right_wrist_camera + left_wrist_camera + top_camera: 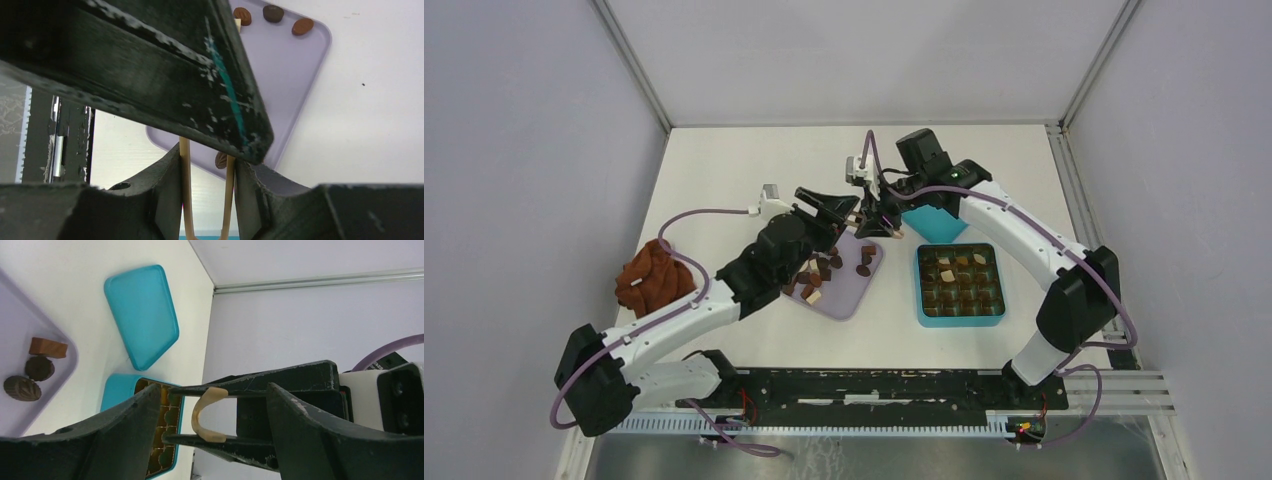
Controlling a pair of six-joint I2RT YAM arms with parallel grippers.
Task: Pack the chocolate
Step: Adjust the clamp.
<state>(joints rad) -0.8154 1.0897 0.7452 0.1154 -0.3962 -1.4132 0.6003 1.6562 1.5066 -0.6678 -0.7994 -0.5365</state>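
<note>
Right gripper: clamped on tan tongs; both strips were seen pinched between its fingers, over the far end of the lavender tray.
Left gripper: jaws were spread wide, nothing gripped; the right fingers and the tongs' bend were framed between them.
Gap between arms: almost none; the two grippers were positioned tip to tip above the tray's far end. Contact could not be told.
Tray edges: rim raised, corners rounded; set at a slant on the table, one corner pointed toward the arm bases.
Teal box: placed just right of the tray, parted from it by a strip of bare table; divided into cells.
Teal lid: laid flat beyond the box, partly covered by the right arm in the top view.
Free room: open table was seen on the far side and far left; walls were set close along both side edges.
Rust-brown cloth: bunched at the left table edge, beside the left arm, well apart from the tray.
Chocolate: small pieces were clustered mostly at the tray's middle and left; more were seated in the box cells.
Chocolate look: dark brown, mid brown and cream; round, oval and rectangular. A ribbed round and a grooved oval were seen beside a mid-brown block near the tray's rim in the left wrist view.
</note>
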